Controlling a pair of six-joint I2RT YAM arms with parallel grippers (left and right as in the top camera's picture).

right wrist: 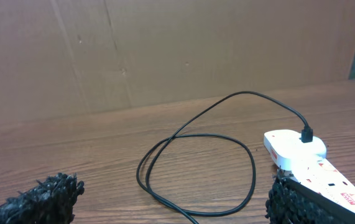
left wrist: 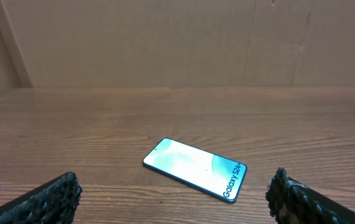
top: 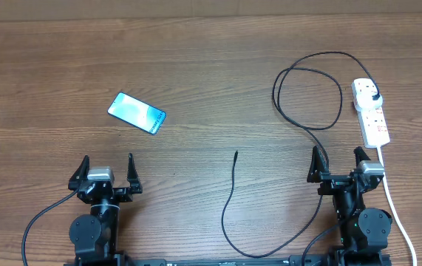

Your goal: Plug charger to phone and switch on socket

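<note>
Upper left on the desk (top: 211, 74), about 10 o'clock from centre: phone (top: 137, 113) flat, screen lit, long axis 10–4 o'clock. Text end is at 4, so the port likely faces there. Charger (top: 234, 170) tip lies free, pointing 12, well apart at phone's 4 o'clock, not plugged yet. Its plug end already sits in socket (top: 371, 111) at 2 o'clock, strip running roughly 12–6. Switch state: cannot tell. Left gripper (top: 108, 159) at 8 and right gripper (top: 336, 153) at 4, jaws wide apart, empty.

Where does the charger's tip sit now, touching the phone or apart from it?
Apart. The overhead view shows a wide stretch of bare table between the charger tip and the phone.
</note>
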